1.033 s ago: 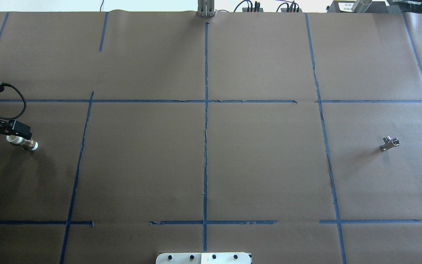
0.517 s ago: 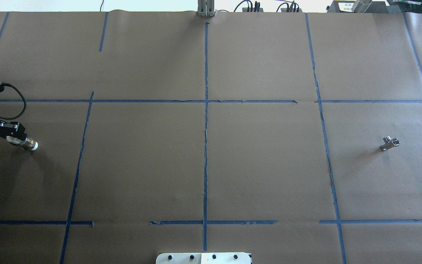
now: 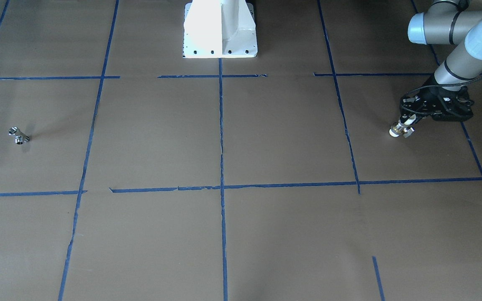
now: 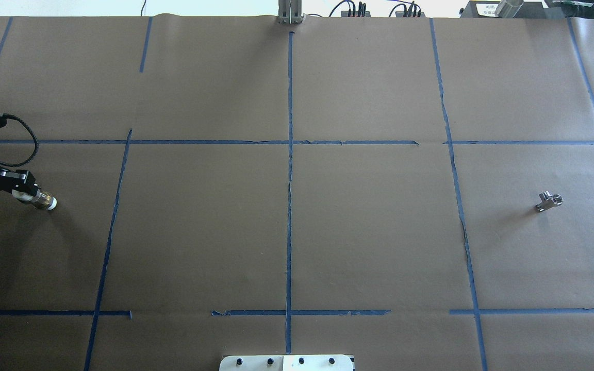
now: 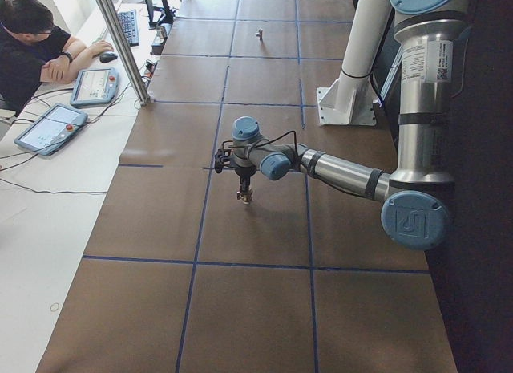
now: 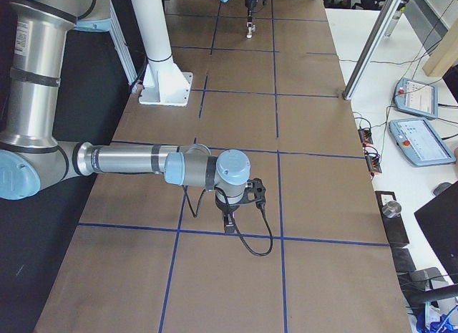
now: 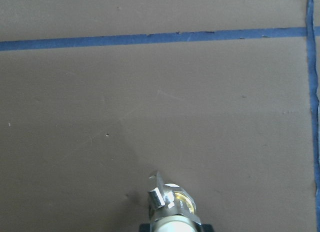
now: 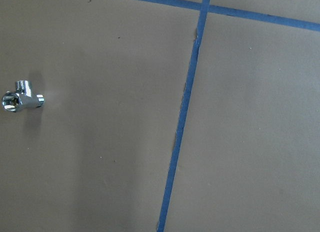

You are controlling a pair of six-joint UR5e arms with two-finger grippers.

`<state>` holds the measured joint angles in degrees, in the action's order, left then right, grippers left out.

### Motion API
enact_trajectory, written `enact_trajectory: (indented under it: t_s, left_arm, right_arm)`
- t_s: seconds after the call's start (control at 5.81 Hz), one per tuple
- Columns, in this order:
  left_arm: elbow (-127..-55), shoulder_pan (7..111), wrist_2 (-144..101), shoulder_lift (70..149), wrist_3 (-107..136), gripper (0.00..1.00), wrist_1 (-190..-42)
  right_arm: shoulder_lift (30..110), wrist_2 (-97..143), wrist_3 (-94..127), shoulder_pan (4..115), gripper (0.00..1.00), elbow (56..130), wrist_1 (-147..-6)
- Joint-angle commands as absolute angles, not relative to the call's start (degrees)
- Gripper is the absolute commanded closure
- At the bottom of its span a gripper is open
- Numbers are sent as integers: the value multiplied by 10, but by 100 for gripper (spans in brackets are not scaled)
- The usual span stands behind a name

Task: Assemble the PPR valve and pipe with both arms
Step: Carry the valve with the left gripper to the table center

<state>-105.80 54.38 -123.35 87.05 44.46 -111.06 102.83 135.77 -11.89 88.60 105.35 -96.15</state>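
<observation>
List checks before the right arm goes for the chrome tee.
1. Grip: left claw shut on PPR valve: ok.
2. Lift: PPR valve off the table: cannot tell.
3. Target: pipe lying free, nothing touching it: ok.
4. Sight: pipe in the right wrist view, near its left edge: ok.
5. Ready: right claw open: cannot tell, side view only.

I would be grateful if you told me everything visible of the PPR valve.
The PPR valve is a short, stubby fitting: white plastic collars at both ends, a brass-and-silver metal middle, a small side tab. The left gripper is shut on its upper white end, and it points down, free white end lowest, at the paper-covered table at the robot's far left. Whether that end touches the paper cannot be told.
</observation>
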Motion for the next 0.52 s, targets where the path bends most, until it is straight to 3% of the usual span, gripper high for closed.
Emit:
enact_trajectory:
  t_s: [0.0, 0.34]
  left_arm:
    - [-1089, 545, -1235, 897, 451, 100, -1058]
    - [-1089, 544, -1232, 1020, 457, 100, -923]
  right_arm:
    - [1028, 1358, -118, 886, 0, 1054, -962]
    - [1027, 1358, -118, 886, 0, 1054, -962]
